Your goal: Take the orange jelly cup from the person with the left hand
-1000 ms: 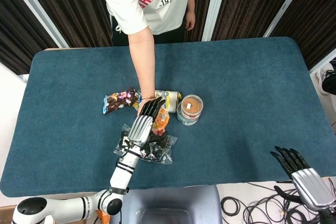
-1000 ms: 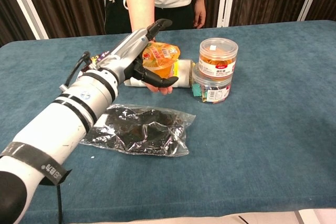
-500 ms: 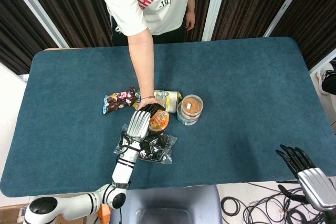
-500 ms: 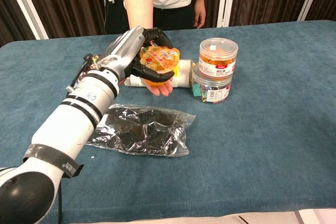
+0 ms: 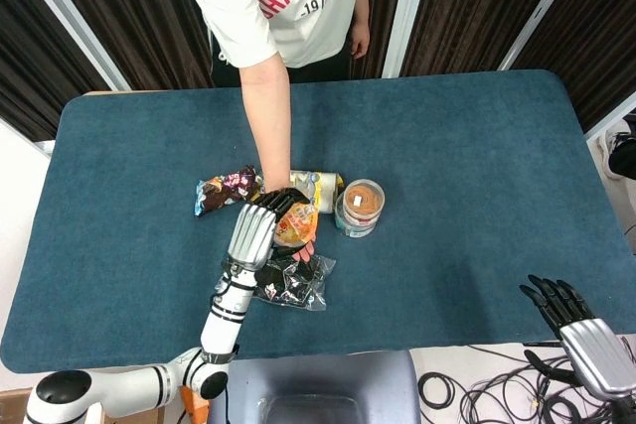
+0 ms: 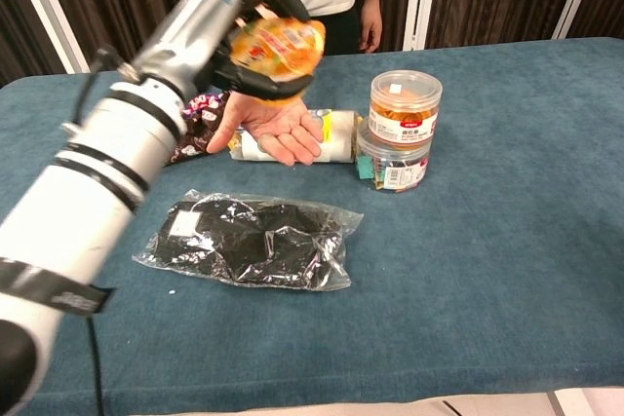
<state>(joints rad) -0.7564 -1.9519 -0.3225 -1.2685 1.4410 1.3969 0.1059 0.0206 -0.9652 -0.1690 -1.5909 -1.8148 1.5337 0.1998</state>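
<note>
Left hand (image 6: 229,21) has lifted the orange jelly cup (image 6: 273,46) clear of the person's palm (image 6: 278,133), fingers grasping it above the counter (image 6: 487,241). Handover looks done. Right hand (image 5: 586,330) released, idle, near right.

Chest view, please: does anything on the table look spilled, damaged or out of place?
Nothing stands out. The left robot hand holds the orange jelly cup above the person's open palm, lid intact. The two round clear plastic tubs stand stacked and upright, and the clear bag with a folded black item inside lies flat, nothing spilled.
</note>
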